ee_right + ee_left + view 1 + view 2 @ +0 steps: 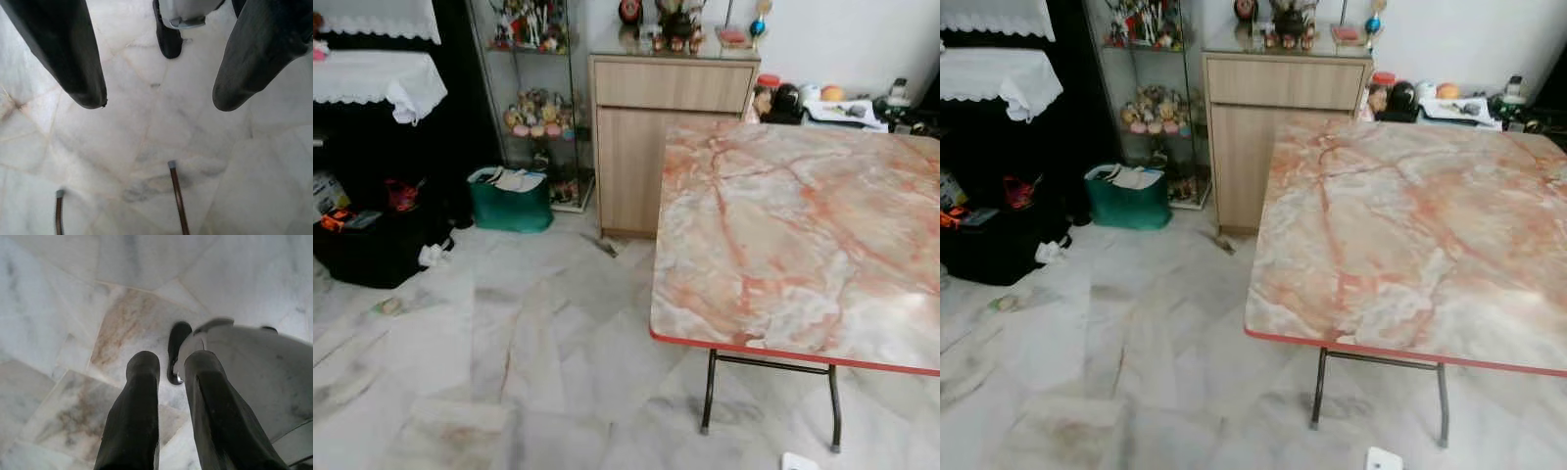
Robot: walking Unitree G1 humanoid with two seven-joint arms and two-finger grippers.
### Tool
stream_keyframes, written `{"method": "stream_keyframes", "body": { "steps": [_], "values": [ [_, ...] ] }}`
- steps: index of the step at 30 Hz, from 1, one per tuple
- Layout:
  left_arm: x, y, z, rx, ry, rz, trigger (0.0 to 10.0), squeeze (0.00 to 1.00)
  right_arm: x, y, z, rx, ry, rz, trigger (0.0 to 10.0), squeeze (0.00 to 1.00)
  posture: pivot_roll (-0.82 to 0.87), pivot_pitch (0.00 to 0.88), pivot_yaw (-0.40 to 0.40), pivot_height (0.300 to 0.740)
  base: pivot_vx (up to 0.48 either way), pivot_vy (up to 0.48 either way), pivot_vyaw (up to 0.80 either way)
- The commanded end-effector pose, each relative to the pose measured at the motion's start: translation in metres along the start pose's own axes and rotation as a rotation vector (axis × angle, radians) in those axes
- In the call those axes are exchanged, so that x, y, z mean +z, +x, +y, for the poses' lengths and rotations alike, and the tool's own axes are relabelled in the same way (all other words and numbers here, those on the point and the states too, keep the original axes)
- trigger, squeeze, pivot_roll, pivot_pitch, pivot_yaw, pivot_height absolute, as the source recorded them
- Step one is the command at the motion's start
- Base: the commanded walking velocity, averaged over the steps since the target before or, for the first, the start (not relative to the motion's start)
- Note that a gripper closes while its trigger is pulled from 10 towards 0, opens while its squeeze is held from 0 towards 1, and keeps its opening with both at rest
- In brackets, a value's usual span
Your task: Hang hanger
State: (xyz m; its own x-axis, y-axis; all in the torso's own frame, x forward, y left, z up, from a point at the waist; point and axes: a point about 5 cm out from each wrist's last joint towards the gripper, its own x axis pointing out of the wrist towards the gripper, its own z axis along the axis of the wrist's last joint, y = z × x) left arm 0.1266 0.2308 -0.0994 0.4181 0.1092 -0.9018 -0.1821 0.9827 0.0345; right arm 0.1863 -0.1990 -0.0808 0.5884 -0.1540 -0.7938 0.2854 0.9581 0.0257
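My left gripper (pixel 171 364) hangs over the marble floor, its two black fingers a narrow gap apart with nothing between them. Beyond it are my own black foot (pixel 177 350) and silver leg (pixel 254 367). My right gripper (pixel 159 98) stands wide open and empty above the floor, close to two thin metal table legs (pixel 177 196). In the head views a pink-veined marble folding table (pixel 803 215) with a red edge stands at the right, its top bare.
A wooden cabinet (pixel 651 147) stands behind the table, with a glass display shelf (pixel 533 98) and a green basket (pixel 509 201) to its left. A black bag (pixel 372 245) lies at the far left. Open marble floor (pixel 509 372) spreads ahead on the left.
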Motion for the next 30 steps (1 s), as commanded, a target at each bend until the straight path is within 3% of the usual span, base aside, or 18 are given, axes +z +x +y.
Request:
{"method": "stream_keyframes", "body": {
  "steps": [1, 10, 27, 30],
  "values": [
    [0.0567, 0.0035, -0.0267, -0.108, 0.040, -0.183, 10.0, 0.00, -0.0217, -0.0045, 0.0057, 0.173, 0.001, 0.094, 10.0, 0.00, 0.17, 0.000, -0.008, 0.740, 0.000, 0.000, -0.77],
    [0.0567, 0.0035, -0.0305, -0.116, 0.055, -0.191, 10.0, 0.00, -0.0146, -0.0033, 0.0015, 0.159, 0.024, 0.058, 10.0, 0.00, 0.18, 0.000, -0.019, 0.740, 0.000, 0.000, 0.00],
    [0.0562, 0.0032, -0.0245, -0.105, 0.073, -0.184, 10.0, 0.00, -0.0210, -0.0047, 0.0017, 0.145, 0.051, 0.068, 10.0, 0.00, 0.18, 0.000, -0.003, 0.740, 0.000, -0.357, 0.00],
    [0.0556, 0.0033, -0.0256, -0.108, 0.072, -0.182, 10.0, 0.00, -0.0189, -0.0039, 0.0081, 0.150, 0.053, 0.065, 10.0, 0.00, 0.18, 0.000, -0.005, 0.740, 0.000, -0.370, -0.54]
  ]
}}
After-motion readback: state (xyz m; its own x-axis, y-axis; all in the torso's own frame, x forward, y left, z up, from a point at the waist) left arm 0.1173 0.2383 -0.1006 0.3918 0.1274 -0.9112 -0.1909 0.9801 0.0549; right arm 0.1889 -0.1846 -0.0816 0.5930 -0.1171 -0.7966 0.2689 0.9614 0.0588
